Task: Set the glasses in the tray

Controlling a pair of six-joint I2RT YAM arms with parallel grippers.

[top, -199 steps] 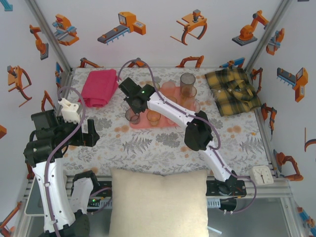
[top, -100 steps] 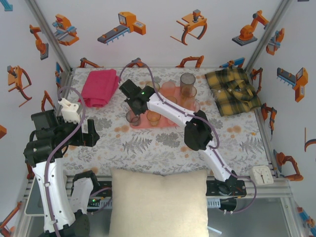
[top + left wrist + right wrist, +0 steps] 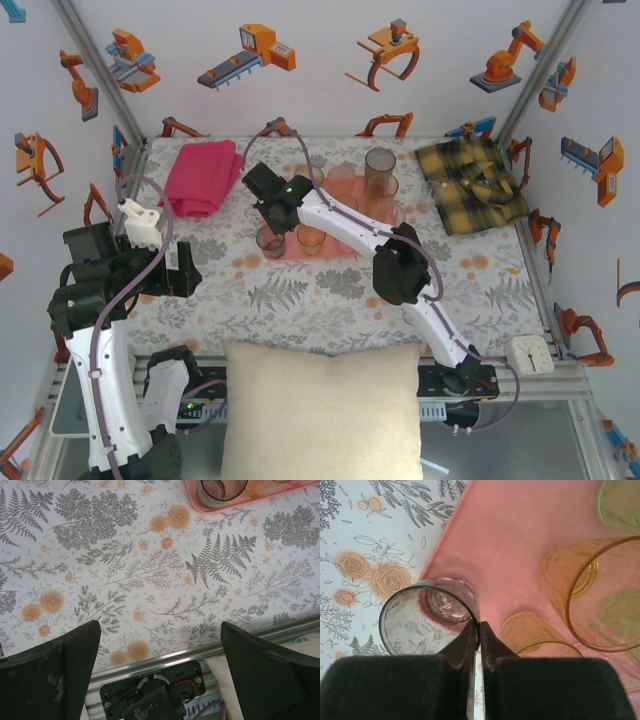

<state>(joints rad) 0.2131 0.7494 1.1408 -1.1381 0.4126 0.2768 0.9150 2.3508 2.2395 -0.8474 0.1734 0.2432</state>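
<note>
The salmon-pink tray (image 3: 342,250) lies mid-table and holds several glasses. My right gripper (image 3: 279,222) is shut on the rim of a smoky grey glass (image 3: 268,240) at the tray's near-left corner. In the right wrist view the closed gripper (image 3: 479,627) pinches that glass (image 3: 427,615) by its wall, its base partly over the tray (image 3: 510,540). Amber glasses (image 3: 605,595) and a green one (image 3: 622,502) stand beside it. My left gripper (image 3: 185,270) is open and holds nothing, high over the table's left. Its wrist view catches the grey glass (image 3: 220,489).
A folded magenta towel (image 3: 200,177) lies at the back left and a yellow plaid shirt (image 3: 470,185) at the back right. A beige pillow (image 3: 320,410) covers the near edge between the arm bases. A small white clock (image 3: 527,353) sits at the near right.
My right gripper has shifted only slightly with the grey glass at the tray's corner. The left arm has not moved.
</note>
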